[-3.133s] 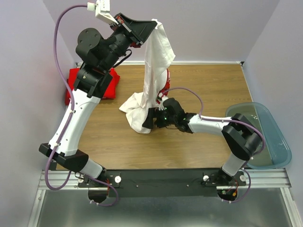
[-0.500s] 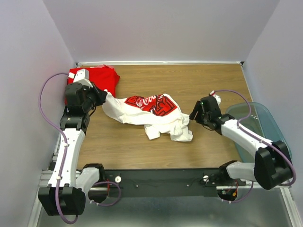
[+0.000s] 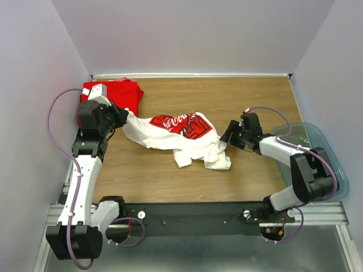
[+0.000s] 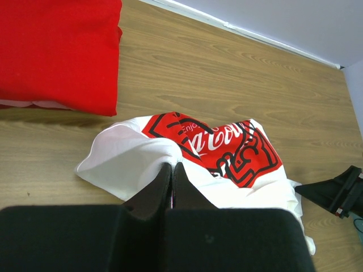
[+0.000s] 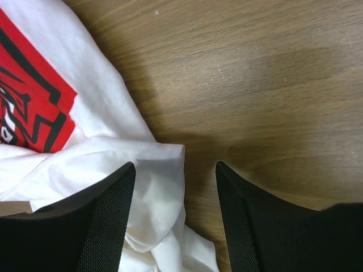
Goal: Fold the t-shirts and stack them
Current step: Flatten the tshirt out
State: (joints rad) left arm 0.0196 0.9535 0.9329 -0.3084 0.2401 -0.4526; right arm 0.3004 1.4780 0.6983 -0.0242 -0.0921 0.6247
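my left gripper [image 4: 172, 168] pinches the white shirt [image 4: 122, 164]; my right gripper [image 5: 173, 167], jaws apart, should straddle its loose edge before closing.

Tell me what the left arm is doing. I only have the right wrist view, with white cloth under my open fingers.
Observer: The left gripper is shut on the left end of the white Coca-Cola t-shirt.
Operator: Where is the other shirt?
Observer: The red t-shirt lies folded in the far left corner of the table, with bare wood between it and the white one.
Operator: Anything on my other side?
Observer: A translucent blue tub sits at the table's right edge, to the right of the right gripper.
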